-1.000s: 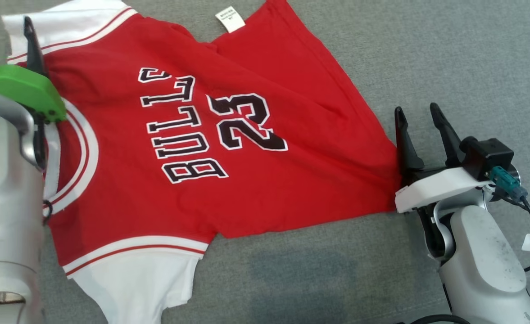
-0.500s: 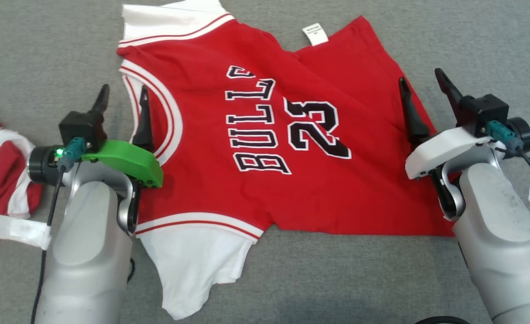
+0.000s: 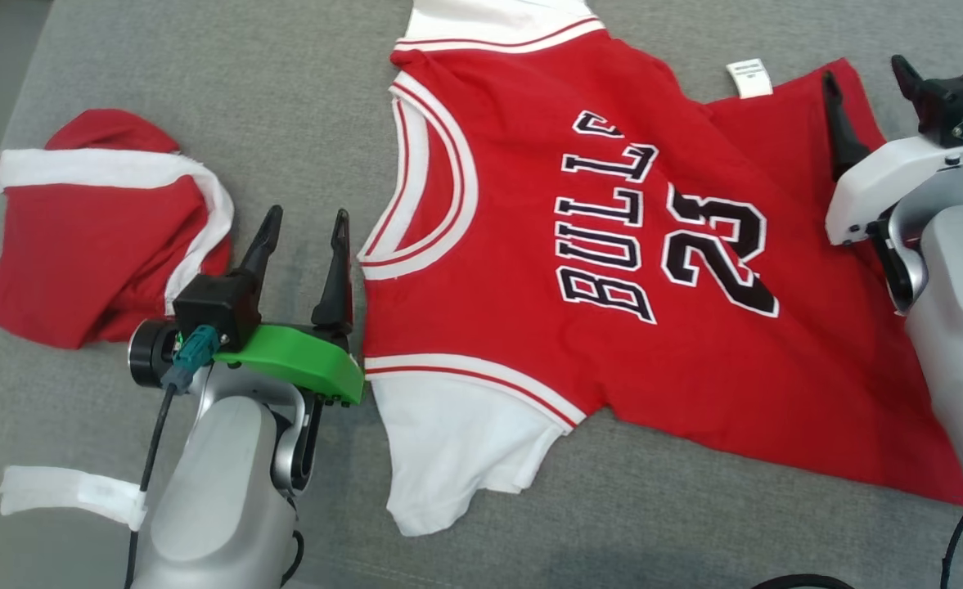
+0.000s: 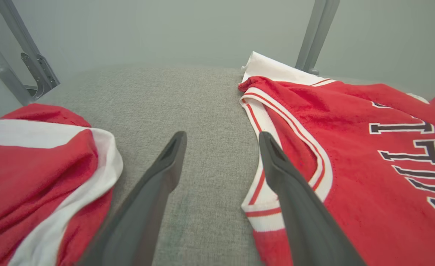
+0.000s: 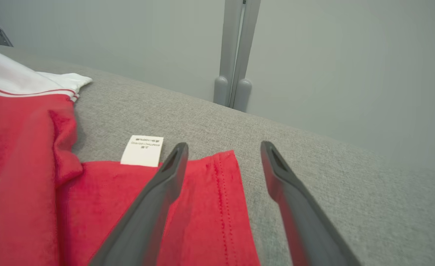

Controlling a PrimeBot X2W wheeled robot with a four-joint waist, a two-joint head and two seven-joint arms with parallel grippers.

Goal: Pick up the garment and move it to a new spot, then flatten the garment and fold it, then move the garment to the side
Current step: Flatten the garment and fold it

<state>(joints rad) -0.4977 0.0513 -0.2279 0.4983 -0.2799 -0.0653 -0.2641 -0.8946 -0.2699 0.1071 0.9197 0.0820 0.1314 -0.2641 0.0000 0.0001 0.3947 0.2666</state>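
- Nearest, at 7 o'clock in the head view, a white strip (image 3: 64, 491) is attached to the left arm's cable.
- At 6 o'clock, the near sleeve (image 3: 448, 442) of the jersey (image 3: 514, 204) is white, with red and white bands at the shoulder.
- The left claw (image 3: 307, 217) stands wide open with nothing in it. Seen from its wrist, this claw (image 4: 221, 136) has its right finger over the collar trim and its left finger over bare cushion; whether it touches the cloth I cannot tell.
- At 9 o'clock from that claw, a second garment (image 3: 96, 237), red with a white band, sits crumpled, apart from the jersey.
- The jersey lies spread face up mid-cushion, collar at 9 o'clock, hem at 3 o'clock.
- Its lettering (image 3: 608, 217) reads "BULLS", and the number (image 3: 718, 254) reads "23", black edged in white, both turned sideways.
- The right claw (image 3: 864, 67), at 2 o'clock, is wide open and empty. From its wrist, this claw (image 5: 224, 145) has one finger above the red hem corner and the other above cushion.
- At 9 o'clock from it, a white tag (image 3: 749, 78) sticks out of the jersey's edge; its print is too small to read.
- Farthest, at 12 o'clock, the far sleeve (image 3: 497, 16) is white.
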